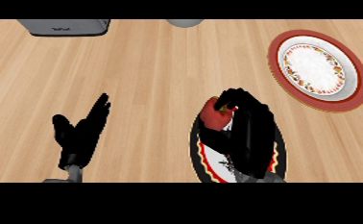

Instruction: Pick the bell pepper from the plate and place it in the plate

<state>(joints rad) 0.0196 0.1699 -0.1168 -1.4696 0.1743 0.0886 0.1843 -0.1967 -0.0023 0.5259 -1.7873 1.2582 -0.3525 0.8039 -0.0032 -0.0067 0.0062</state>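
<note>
The bell pepper (215, 114) is red with a green stem end and sits at the upper-left rim of the near plate (200, 153), the dark-rimmed plate at the lower right of the view. The right robot hand (245, 131) lies over this plate and covers most of it. Its fingers curl down around the pepper from the right side and above, so the hand is clamped on the pepper. Only the left flank of the pepper shows. Whether the pepper rests on the plate or is already lifted clear cannot be told from this view.

The controlling relation for the coming move: the target plate (313, 69), red-rimmed with a white patterned centre, lies up and to the right of the pepper, well apart from it, with bare worktop (156, 74) between the 2 plates. The judged transfer path therefore runs diagonally away from the robot and to its right. The right robot hand is by far the nearer one to both plates.

The right forearm enters from the lower edge, pointing up the view, with the palm facing down.

The left robot hand (79, 131) rests far left of the pepper, fingers straight and apart, holding nothing.

A grey appliance (65, 27) stands at the far left edge of the worktop.
</note>
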